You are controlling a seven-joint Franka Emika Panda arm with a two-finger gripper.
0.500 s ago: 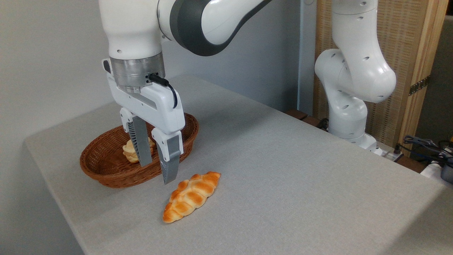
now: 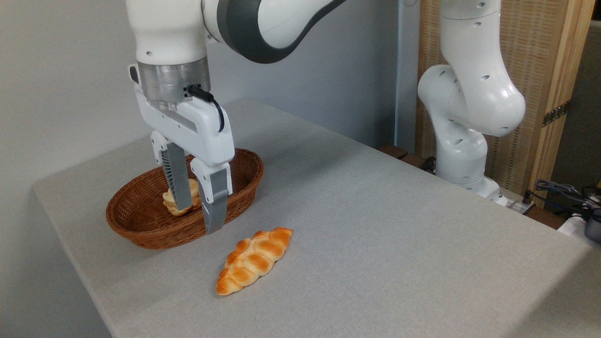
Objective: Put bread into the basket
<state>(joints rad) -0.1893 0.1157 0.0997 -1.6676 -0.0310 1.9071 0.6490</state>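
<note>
The bread (image 2: pixel 254 260), a glossy golden braided loaf, lies on the grey table in front of the basket (image 2: pixel 141 224), just off its right end. The basket is an oval of reddish-brown wicker at the left. My gripper (image 2: pixel 199 219) hangs above the basket's front rim, left of and above the bread, not touching it. Its fingers (image 2: pixel 215 206) point straight down, spread apart, with nothing between them.
A small pale bun (image 2: pixel 177 205) sits inside the basket, partly behind one finger. The arm's white base (image 2: pixel 462 145) stands at the table's back right, with cables (image 2: pixel 561 192) beyond it. The table's front-left edge runs close to the basket and the bread.
The gripper has risen a little and shifted left and back, away from the bread and over the basket's rim. The bread and the basket have not moved.
</note>
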